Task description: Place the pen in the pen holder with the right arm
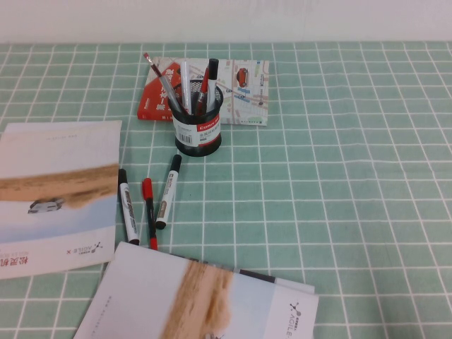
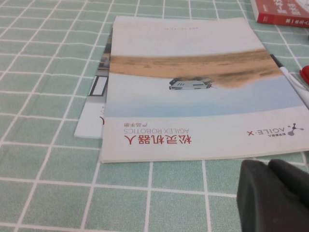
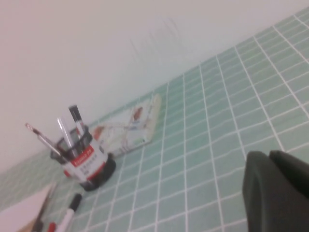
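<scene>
The pen (image 1: 168, 191), a white marker with a black cap and tail, lies on the green checked cloth just in front of the pen holder (image 1: 198, 120). The holder is a black mesh cup with a white and red label, and several pens stand in it. The right wrist view shows the pen (image 3: 71, 209) and the holder (image 3: 87, 162) far off. My right gripper (image 3: 269, 155) is shut and empty, well away from both. My left gripper (image 2: 268, 164) is shut and empty beside a booklet. Neither gripper shows in the high view.
A thin red pen (image 1: 150, 212) and a second white-and-black marker (image 1: 128, 206) lie left of the pen. A booklet (image 1: 56, 198) lies at the left and another (image 1: 205, 296) at the front. A red map book (image 1: 240, 88) lies behind the holder.
</scene>
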You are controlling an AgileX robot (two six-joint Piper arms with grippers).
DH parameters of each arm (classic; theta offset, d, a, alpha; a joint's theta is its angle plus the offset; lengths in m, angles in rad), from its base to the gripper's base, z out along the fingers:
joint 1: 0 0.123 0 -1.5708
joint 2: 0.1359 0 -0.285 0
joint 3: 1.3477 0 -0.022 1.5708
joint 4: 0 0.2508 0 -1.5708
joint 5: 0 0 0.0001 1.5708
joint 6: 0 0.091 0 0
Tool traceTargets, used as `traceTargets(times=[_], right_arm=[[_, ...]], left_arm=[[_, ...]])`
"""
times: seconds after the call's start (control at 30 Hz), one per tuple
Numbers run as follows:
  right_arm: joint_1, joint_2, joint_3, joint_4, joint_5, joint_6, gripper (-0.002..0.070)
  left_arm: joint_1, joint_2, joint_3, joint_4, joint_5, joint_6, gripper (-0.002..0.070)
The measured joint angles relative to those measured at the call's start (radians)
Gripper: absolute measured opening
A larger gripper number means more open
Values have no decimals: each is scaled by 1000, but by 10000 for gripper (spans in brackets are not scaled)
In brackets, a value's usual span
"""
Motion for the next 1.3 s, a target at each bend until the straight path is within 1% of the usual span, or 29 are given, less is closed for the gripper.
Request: traceTargets(times=[0.17, 0.27, 0.37, 0.47, 0.53, 0.77, 0.83, 0.9, 1.03, 1.17, 1.3], right_arm=[[0, 0, 0, 61, -19, 0, -20], [0, 9, -10, 90, 43, 0, -20], [0, 90, -67, 116, 123, 0, -20], [0, 227, -160, 117, 227, 2, -20], [0, 359, -245, 103, 318, 2, -20], [0, 786, -546, -72, 595, 16, -20], [1, 887, -624, -114, 651, 22, -20], [15, 978, -692, -152, 669, 28, -20], [124, 1142, -827, -266, 673, 137, -20], [299, 1320, -977, -434, 680, 311, -20], [425, 1484, -1138, -488, 685, 376, -20]], left_arm=[[0, 0, 0, 0, 0, 0, -4], [0, 0, 0, 0, 0, 0, -4], [0, 0, 0, 0, 0, 0, -4], [0, 0, 0, 0, 0, 0, -4], [0, 0, 0, 0, 0, 0, -4], [0, 0, 0, 0, 0, 0, -4], [0, 0, 0, 0, 0, 0, -4], [0, 0, 0, 0, 0, 0, -4], [0, 0, 0, 0, 0, 0, -4], [0, 0, 0, 0, 0, 0, -4], [0, 0, 0, 0, 0, 0, -4]])
